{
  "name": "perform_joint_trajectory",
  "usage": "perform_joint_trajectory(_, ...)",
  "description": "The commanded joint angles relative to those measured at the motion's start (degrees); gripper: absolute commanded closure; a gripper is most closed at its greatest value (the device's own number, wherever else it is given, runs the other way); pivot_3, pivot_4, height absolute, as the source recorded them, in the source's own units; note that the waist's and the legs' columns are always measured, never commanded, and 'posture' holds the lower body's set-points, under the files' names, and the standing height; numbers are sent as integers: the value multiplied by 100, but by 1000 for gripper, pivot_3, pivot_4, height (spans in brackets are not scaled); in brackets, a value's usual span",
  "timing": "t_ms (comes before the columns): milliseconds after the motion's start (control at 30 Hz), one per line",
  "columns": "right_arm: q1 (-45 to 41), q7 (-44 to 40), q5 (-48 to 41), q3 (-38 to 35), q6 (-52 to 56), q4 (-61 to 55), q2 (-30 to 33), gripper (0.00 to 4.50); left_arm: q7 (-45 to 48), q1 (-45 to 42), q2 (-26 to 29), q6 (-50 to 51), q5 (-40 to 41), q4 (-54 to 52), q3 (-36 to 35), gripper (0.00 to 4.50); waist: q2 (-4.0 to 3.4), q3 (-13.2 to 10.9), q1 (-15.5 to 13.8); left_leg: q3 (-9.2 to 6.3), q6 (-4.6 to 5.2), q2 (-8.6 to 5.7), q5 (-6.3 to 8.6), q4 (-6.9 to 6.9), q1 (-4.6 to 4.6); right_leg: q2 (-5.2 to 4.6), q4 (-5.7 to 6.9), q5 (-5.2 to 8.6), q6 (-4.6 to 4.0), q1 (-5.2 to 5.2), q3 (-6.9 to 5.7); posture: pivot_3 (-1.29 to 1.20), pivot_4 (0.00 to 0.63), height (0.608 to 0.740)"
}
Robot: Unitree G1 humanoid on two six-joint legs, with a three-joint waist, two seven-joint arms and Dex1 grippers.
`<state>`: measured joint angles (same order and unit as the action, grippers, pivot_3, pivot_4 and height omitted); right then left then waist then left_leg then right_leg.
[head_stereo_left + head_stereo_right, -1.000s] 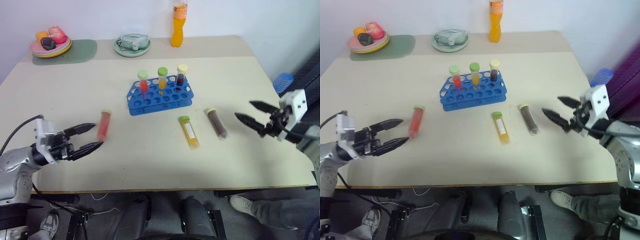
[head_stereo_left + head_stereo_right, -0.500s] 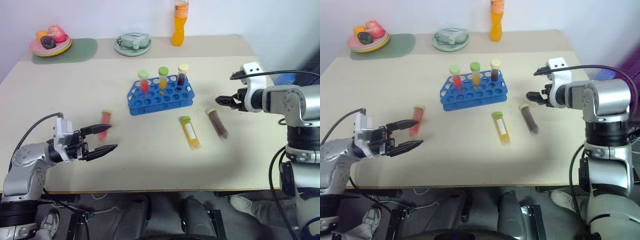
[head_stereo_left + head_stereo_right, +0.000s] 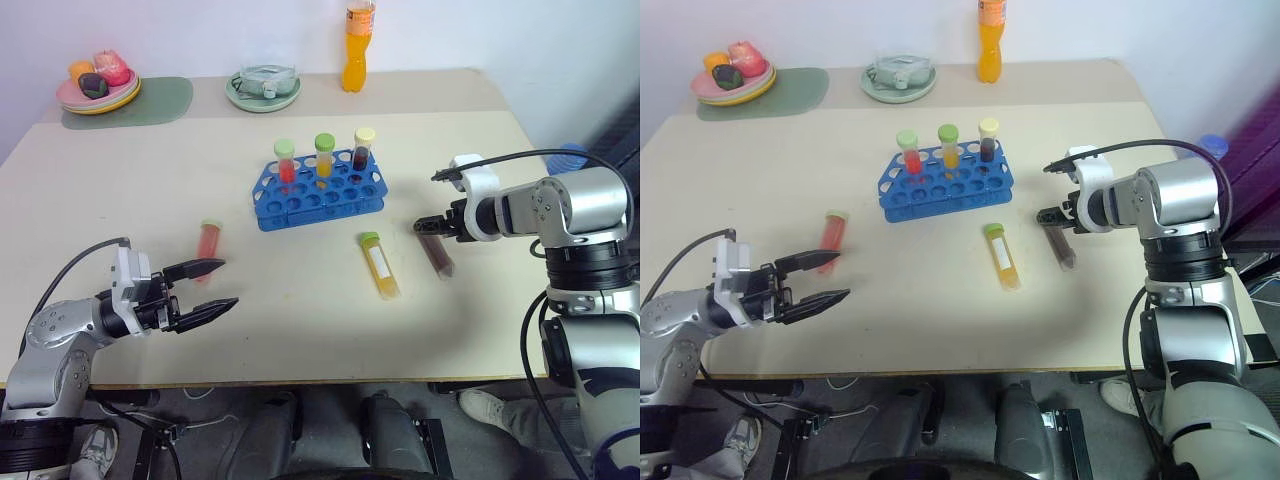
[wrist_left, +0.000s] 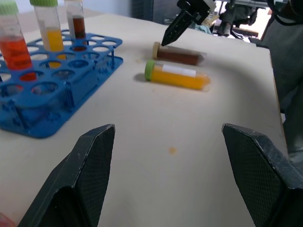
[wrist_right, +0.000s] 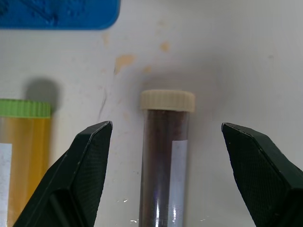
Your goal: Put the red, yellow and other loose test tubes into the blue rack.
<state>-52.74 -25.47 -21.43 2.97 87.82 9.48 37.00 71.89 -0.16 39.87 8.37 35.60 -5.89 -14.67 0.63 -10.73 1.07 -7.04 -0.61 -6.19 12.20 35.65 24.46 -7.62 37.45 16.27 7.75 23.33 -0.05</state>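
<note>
While three tubes already stand in the far row of the blue rack (image 3: 318, 190), one red, one yellow and one dark, I still have three loose tubes lying flat on the table (image 3: 300, 330), so I think the job is about half done. My right gripper (image 3: 432, 226) hangs right over the cap end of the brown tube (image 3: 435, 247), with its two black fingers spread wide on each side and nothing held yet; I cannot tell if it touches the tube. Just to the left of that lies the yellow tube (image 3: 379, 265) with a green cap, near the rack. Far over on the left lies the red tube (image 3: 208, 241), and my left gripper (image 3: 212, 285) waits just near of it, also spread wide and empty. All the tubes are clear, smooth and round like little sticks, with ridged screw caps and colored liquid inside, and I think they could roll easily. Two of them have white labels. Plastic and full of round holes, the rack looks like a grid. Under everything, the table is pale, flat and a bit spotty.
</note>
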Motion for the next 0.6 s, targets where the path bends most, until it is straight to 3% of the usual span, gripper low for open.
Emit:
perform_joint_trajectory(33, -132, -78, 55, 64, -222, 163, -33, 708, -12, 50, 60, 56, 113, -227, -107, 813, 0, 0, 0, 0, 0, 0, 0, 0, 0, 0, 0, 0, 0, 0, 0, 0, 150, 740)
perform_joint_trajectory(500, -308, -359, 305, 474, -677, 1014, -129, 708, 41, 262, 49, -35, 102, -213, -196, 813, 0, 0, 28, 3, 0, 2, 0, 0, -3, 2, 1, -1, -1, 0, 1, 0, 150, 740)
perform_joint_trajectory(600, -413, -437, 329, 509, -689, 1217, -177, 1482, 0, 350, 56, 13, 143, -324, -226, 772, 2, 1, 53, 2, -2, 3, -1, 1, -5, 3, 1, -4, -5, -3, 1, 0, 150, 740)
